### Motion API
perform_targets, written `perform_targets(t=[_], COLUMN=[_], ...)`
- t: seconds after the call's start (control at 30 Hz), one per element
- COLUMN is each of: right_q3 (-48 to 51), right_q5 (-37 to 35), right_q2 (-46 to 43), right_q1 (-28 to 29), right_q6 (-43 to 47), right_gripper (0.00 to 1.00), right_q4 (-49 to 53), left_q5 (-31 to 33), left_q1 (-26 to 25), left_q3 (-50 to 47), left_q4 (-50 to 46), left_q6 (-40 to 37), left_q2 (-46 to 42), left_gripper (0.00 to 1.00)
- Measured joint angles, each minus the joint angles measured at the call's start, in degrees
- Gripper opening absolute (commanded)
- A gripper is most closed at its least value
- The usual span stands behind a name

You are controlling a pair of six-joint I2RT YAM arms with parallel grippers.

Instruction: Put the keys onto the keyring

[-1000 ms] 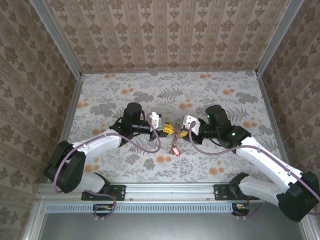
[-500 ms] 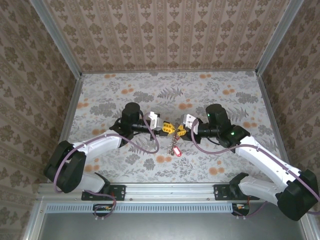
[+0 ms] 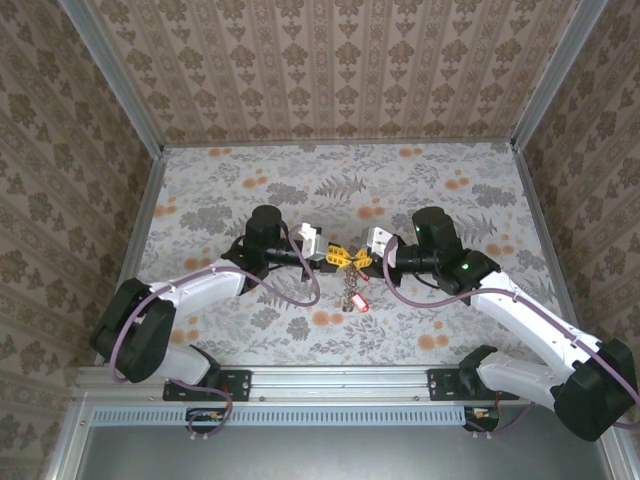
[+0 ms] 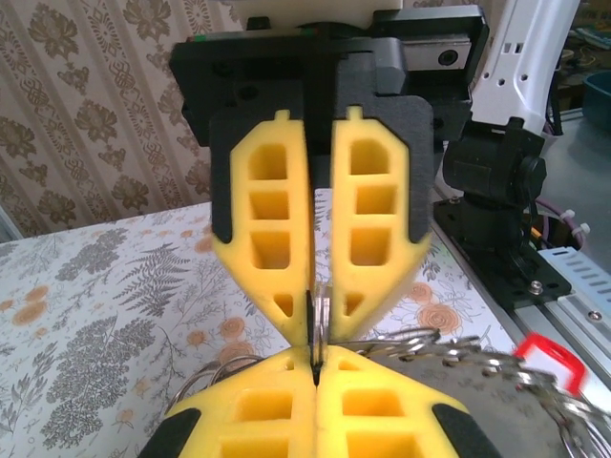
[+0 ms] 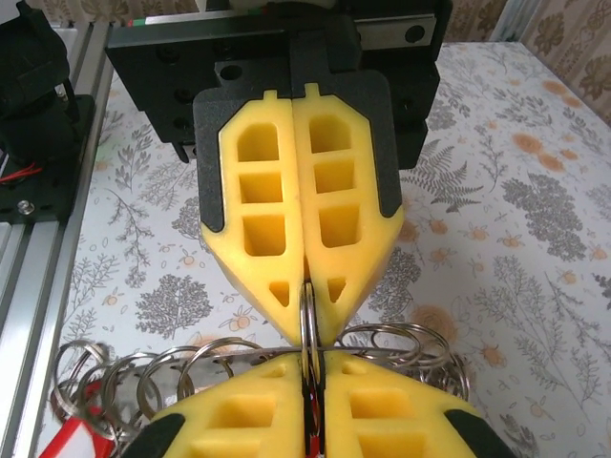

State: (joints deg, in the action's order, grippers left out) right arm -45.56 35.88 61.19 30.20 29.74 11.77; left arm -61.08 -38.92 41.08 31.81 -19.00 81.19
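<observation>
Judging by its thin wire, the keyring (image 5: 307,315) is deemed light, stiff, slippery; its rim is pinched by the closed left gripper (image 4: 315,367) and right gripper (image 5: 310,367).

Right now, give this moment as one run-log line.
left end effector: shut on keyring | right end effector: shut on keyring | red-tagged key: hangs below

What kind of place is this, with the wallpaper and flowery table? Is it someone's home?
Probably a staged robot test booth, not a home. Patterned wall panels box in a floral table, an aluminium rail runs along its near edge, and a left arm and right arm are mounted there.
</observation>
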Motion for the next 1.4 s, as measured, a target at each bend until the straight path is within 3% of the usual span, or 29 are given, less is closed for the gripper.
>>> perform_targets(t=[0.2,0.53,1.0,1.23,1.4], right_q3=[-0.3,-4.2,-5.8,-5.8,-5.8], right_q5=[-1.0,-10.3,-13.1,-12.7,-11.9], right_q2=[0.2,3.3,6.7,6.7,6.7], right_q1=[0.0,2.2,4.2,4.2,4.1], right_q6=[0.7,5.7,6.3,6.3,6.1], right_gripper=[0.00,0.00,0.00,0.00,0.00], right_q4=[1.7,12.3,13.7,13.6,12.7], left_q5=[1.2,4.2,5.0,5.0,5.2], left_q1=[-0.1,-0.1,-1.2,-1.2,-1.2], left_q3=[0.2,3.7,5.4,5.4,5.9], left_q4=[-0.4,-12.7,-16.7,-18.6,-20.4], left_q6=[0.8,-2.2,-5.3,-6.8,-8.2], left_q2=[0.6,0.5,2.1,2.4,2.7], left_gripper=[0.21,0.21,0.22,0.17,0.00])
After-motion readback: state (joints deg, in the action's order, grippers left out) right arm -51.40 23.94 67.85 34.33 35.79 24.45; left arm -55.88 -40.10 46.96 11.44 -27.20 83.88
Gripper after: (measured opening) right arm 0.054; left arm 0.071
